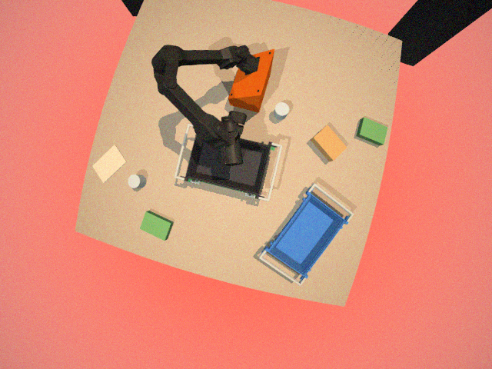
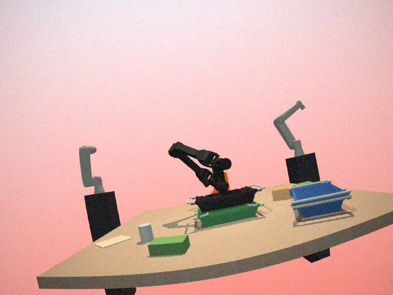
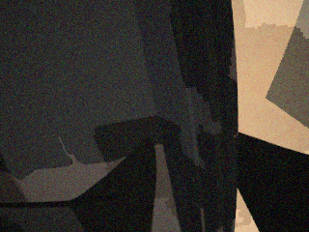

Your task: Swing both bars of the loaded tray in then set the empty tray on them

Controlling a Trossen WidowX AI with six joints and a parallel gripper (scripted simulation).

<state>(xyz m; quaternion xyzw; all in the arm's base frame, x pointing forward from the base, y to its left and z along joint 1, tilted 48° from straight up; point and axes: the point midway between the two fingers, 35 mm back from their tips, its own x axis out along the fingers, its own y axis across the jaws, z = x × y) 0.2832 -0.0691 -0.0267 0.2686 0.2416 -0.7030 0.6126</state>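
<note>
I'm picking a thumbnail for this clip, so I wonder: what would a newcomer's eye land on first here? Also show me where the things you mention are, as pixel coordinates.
Probably the orange wedge-shaped block (image 1: 254,81) at the arm's base end, bright beside the black arm (image 1: 184,104) (image 2: 190,165). Next, the blue tray (image 1: 304,230) (image 2: 319,203) with pale bars, standing apart toward a table corner. Then the stack under the arm: a black tray (image 1: 250,167) (image 2: 226,199) sitting over a green tray (image 2: 228,215), seen best from the side.
</note>
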